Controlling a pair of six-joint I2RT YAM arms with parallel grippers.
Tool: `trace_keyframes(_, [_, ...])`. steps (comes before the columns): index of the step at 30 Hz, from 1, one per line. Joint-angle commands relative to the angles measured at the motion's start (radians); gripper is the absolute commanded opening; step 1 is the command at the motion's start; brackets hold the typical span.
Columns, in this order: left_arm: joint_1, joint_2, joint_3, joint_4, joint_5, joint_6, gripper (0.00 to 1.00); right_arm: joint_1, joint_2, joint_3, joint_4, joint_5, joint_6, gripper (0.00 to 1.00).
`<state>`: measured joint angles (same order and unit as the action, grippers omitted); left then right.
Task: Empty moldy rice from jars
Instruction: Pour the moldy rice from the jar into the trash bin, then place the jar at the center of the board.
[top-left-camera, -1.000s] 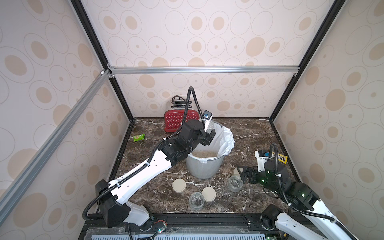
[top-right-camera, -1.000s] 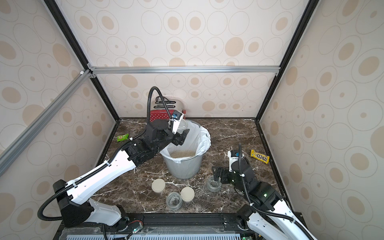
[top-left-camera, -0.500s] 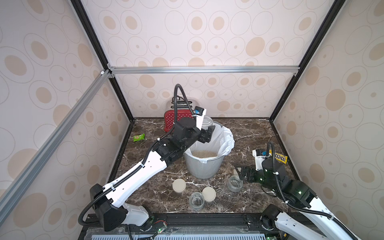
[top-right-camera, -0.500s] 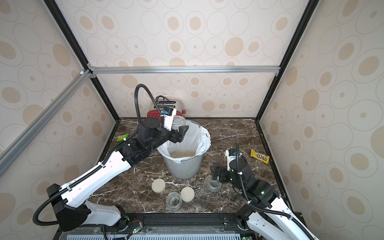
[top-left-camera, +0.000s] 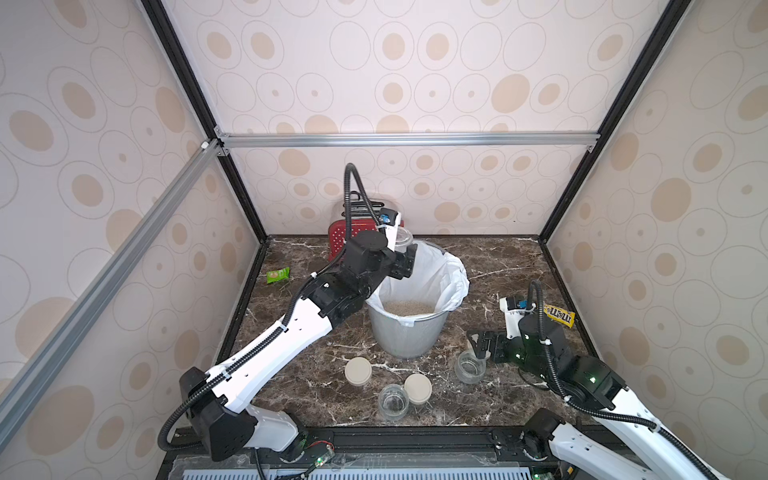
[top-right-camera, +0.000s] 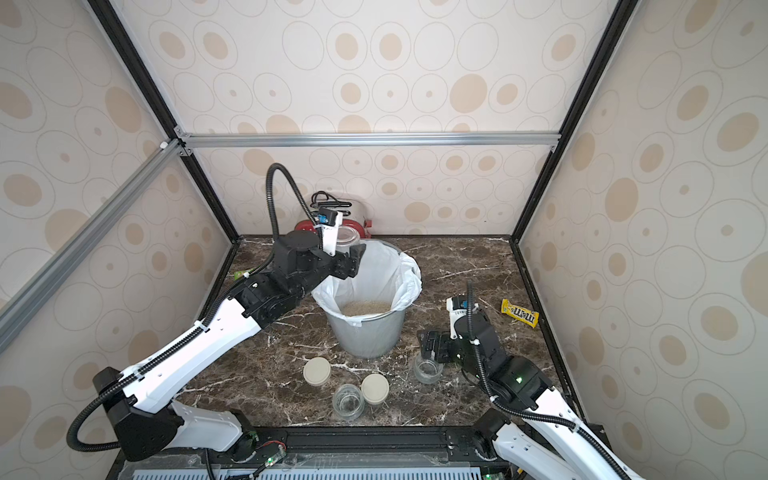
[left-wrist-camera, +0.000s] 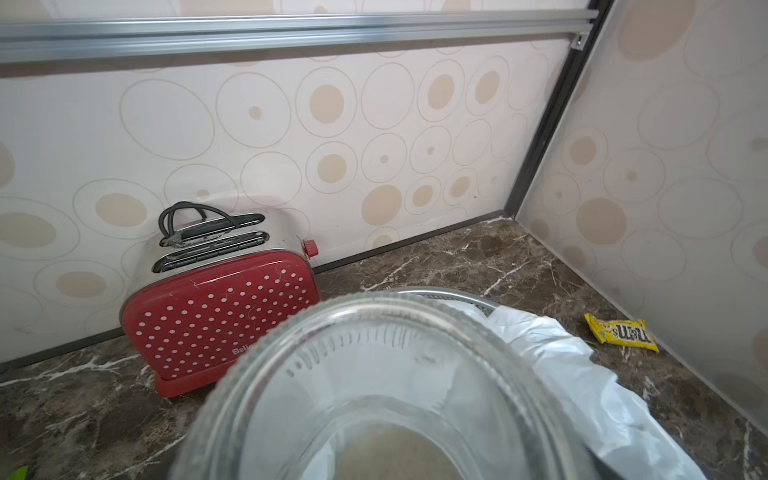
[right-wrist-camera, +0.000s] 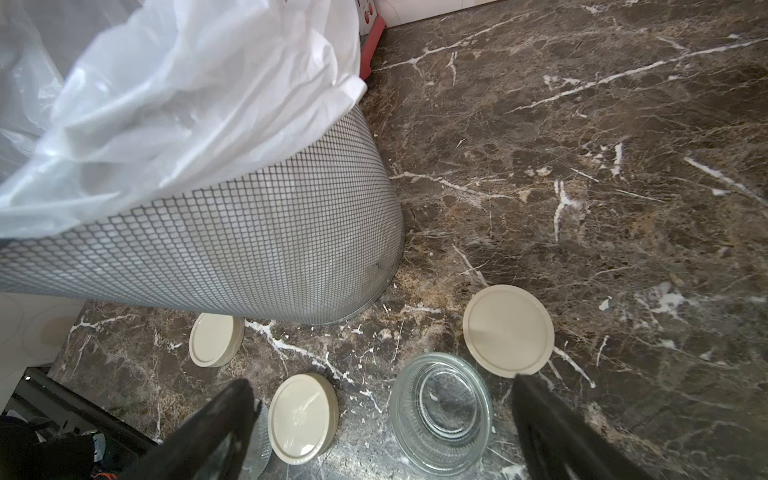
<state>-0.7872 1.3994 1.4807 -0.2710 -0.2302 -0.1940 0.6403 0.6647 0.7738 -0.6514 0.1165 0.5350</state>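
Note:
My left gripper (top-left-camera: 404, 258) is shut on a clear glass jar (top-left-camera: 402, 239) above the back-left rim of the grey mesh bin (top-left-camera: 405, 338) with its white liner. In the left wrist view that jar (left-wrist-camera: 374, 365) fills the foreground and hides the fingers. The moldy rice (top-left-camera: 409, 307) lies in the bin's bottom. Two empty jars (top-left-camera: 392, 401) (top-left-camera: 469, 366) stand in front of the bin, with beige lids (top-left-camera: 358, 370) (top-left-camera: 417, 387) beside them. My right gripper (right-wrist-camera: 380, 382) is open well above the right jar (right-wrist-camera: 442, 409), holding nothing.
A red dotted toaster (left-wrist-camera: 220, 320) stands against the back wall behind the bin. A green packet (top-left-camera: 277, 274) lies at the left wall and a yellow candy packet (top-left-camera: 559, 314) near the right wall. A third lid (right-wrist-camera: 508, 330) lies beside the right jar.
My left arm has barely moved the held jar, keeping it above the bin's back-left rim. The right gripper has stayed open well above the right jar.

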Motion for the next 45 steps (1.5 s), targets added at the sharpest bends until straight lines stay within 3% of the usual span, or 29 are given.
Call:
trace_keyframes(1, [0.053,-0.033,0.005,0.073,0.147,-0.151,0.52,0.006,-0.005,0.013,0.004,0.001,-0.005,0.99])
trace_keyframes(2, [0.109,-0.055,-0.066,0.213,0.269,-0.287,0.50,0.006,-0.007,0.012,0.006,0.002,-0.004,0.99])
trace_keyframes(3, [0.122,-0.064,-0.099,0.276,0.287,-0.328,0.48,0.007,-0.008,0.012,0.007,0.004,-0.005,0.99])
trace_keyframes(8, [-0.001,-0.016,0.066,0.019,0.032,-0.001,0.47,0.006,-0.006,0.024,0.004,-0.002,-0.010,0.99])
trace_keyframes(12, [0.000,-0.074,-0.029,0.133,0.021,-0.020,0.47,0.006,-0.002,0.030,-0.003,0.006,-0.013,0.99])
trace_keyframes(21, [-0.010,-0.074,-0.041,0.102,-0.017,0.002,0.46,0.006,0.023,0.042,0.000,-0.013,-0.020,0.99])
trace_keyframes(22, [0.001,-0.053,-0.025,0.090,-0.060,-0.029,0.46,0.006,0.021,0.035,0.008,-0.010,-0.020,0.99])
trace_keyframes(23, [0.035,-0.022,0.004,0.061,-0.027,-0.076,0.46,0.006,0.019,0.030,0.020,-0.010,-0.019,0.99])
trace_keyframes(25, [0.123,0.043,0.084,-0.003,0.121,-0.229,0.45,0.006,0.022,0.030,0.037,-0.029,-0.018,0.99])
trace_keyframes(30, [0.025,-0.041,0.017,0.128,0.057,-0.175,0.46,0.006,0.014,0.075,-0.032,-0.025,-0.023,0.99])
trace_keyframes(34, [0.021,-0.120,-0.021,0.147,0.071,-0.284,0.46,0.006,-0.048,0.066,0.034,-0.034,-0.048,0.99])
trace_keyframes(39, [0.025,-0.205,-0.109,0.308,0.094,-0.540,0.50,0.006,-0.070,0.073,0.289,-0.205,-0.147,0.99])
trace_keyframes(42, [0.036,-0.233,-0.169,0.417,0.095,-0.720,0.50,0.007,-0.005,0.134,0.405,-0.310,-0.197,0.99])
trace_keyframes(45, [0.044,-0.248,-0.229,0.522,0.092,-0.887,0.50,0.007,0.094,0.213,0.497,-0.383,-0.224,0.92])
